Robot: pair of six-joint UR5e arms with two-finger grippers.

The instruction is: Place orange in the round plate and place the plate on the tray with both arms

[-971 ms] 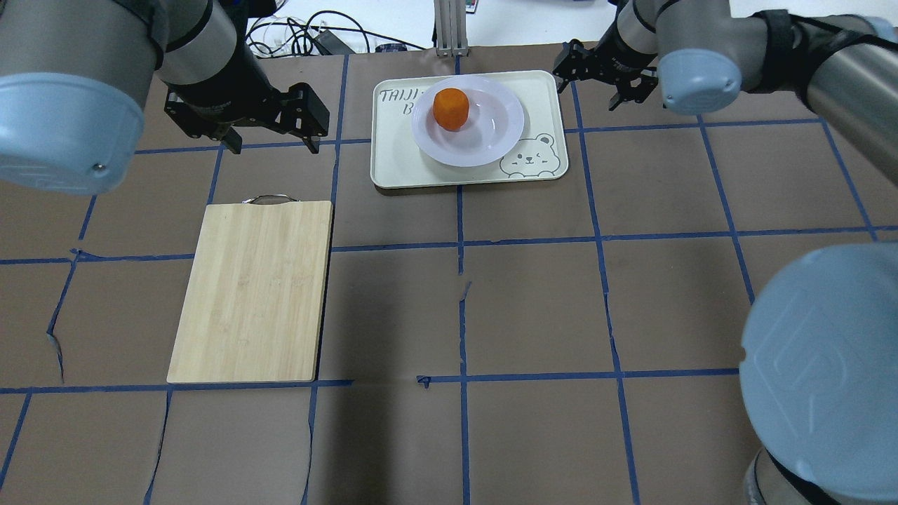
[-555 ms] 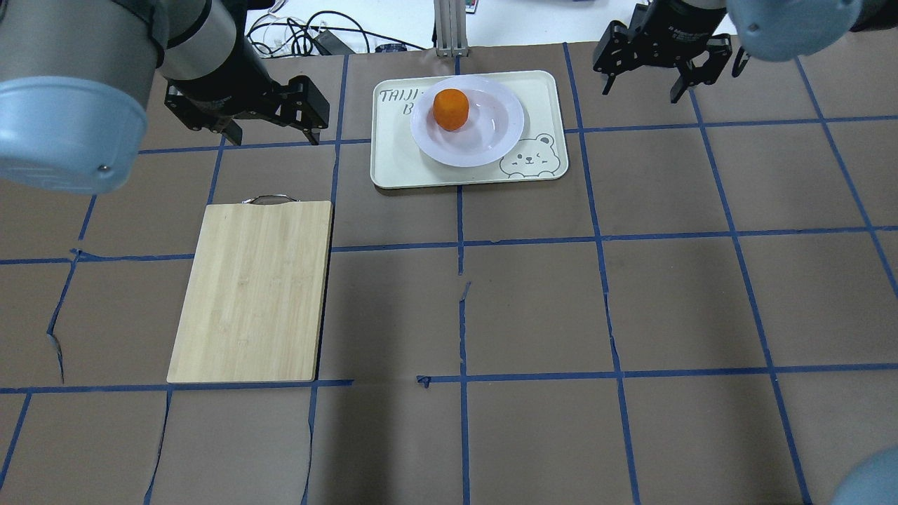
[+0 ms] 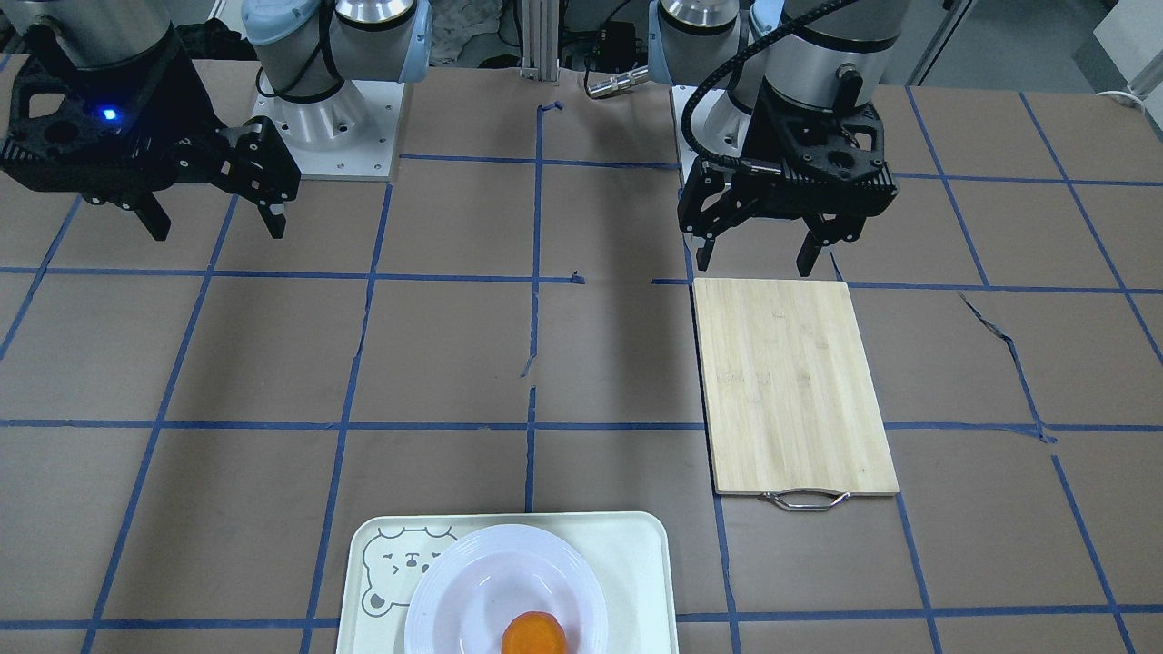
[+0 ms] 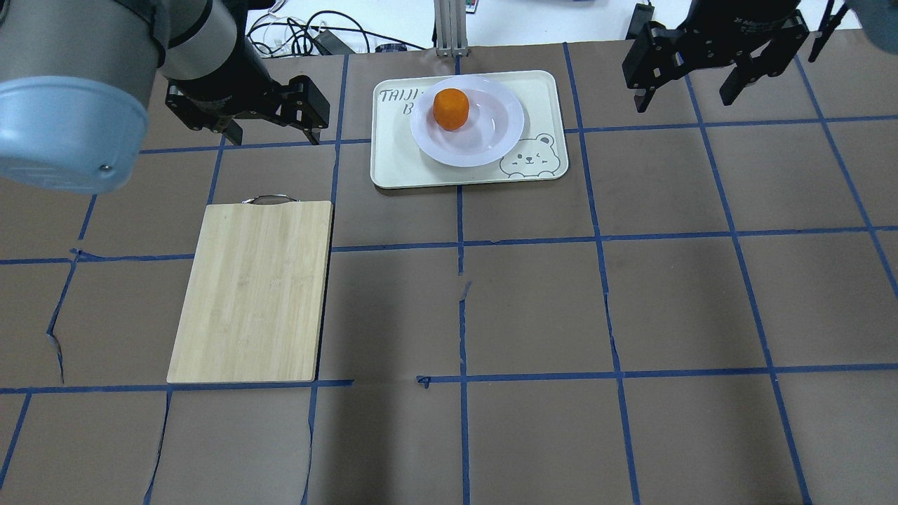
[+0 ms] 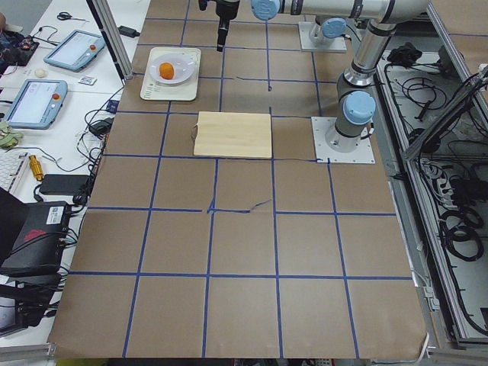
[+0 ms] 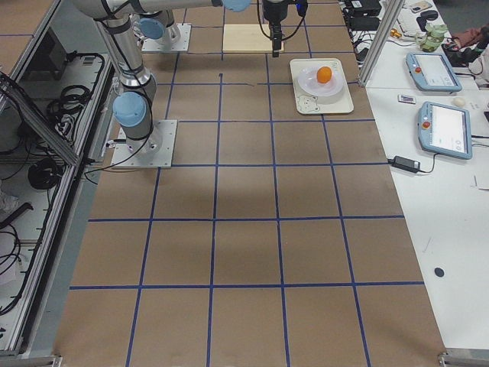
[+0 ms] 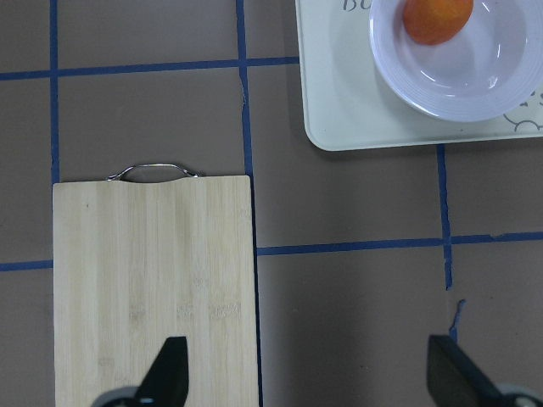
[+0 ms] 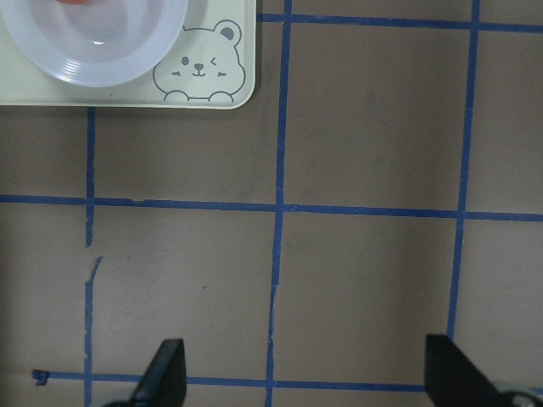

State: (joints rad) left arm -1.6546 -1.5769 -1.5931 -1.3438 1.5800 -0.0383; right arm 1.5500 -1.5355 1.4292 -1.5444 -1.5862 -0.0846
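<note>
The orange (image 4: 450,109) lies in the round white plate (image 4: 491,133), left of its centre. The plate rests on the cream tray (image 4: 393,161) at the far middle of the table. My left gripper (image 4: 275,139) hovers open and empty to the tray's left, beyond the cutting board. My right gripper (image 4: 682,102) hangs open and empty to the tray's right, well apart from it. In the front-facing view the left gripper (image 3: 756,263) and right gripper (image 3: 218,232) both show spread fingers. The left wrist view shows the orange (image 7: 437,19) in the plate (image 7: 484,85).
A light wooden cutting board (image 4: 256,287) with a metal handle lies on the left half of the brown table. Cables and a metal post (image 4: 449,28) stand behind the tray. Tablets and cables sit on side benches in the side views.
My right gripper has swung to the right, away from the tray's corner, and its arm has left the overhead view's lower right. The left gripper has barely shifted. Orange, plate and tray are still.
</note>
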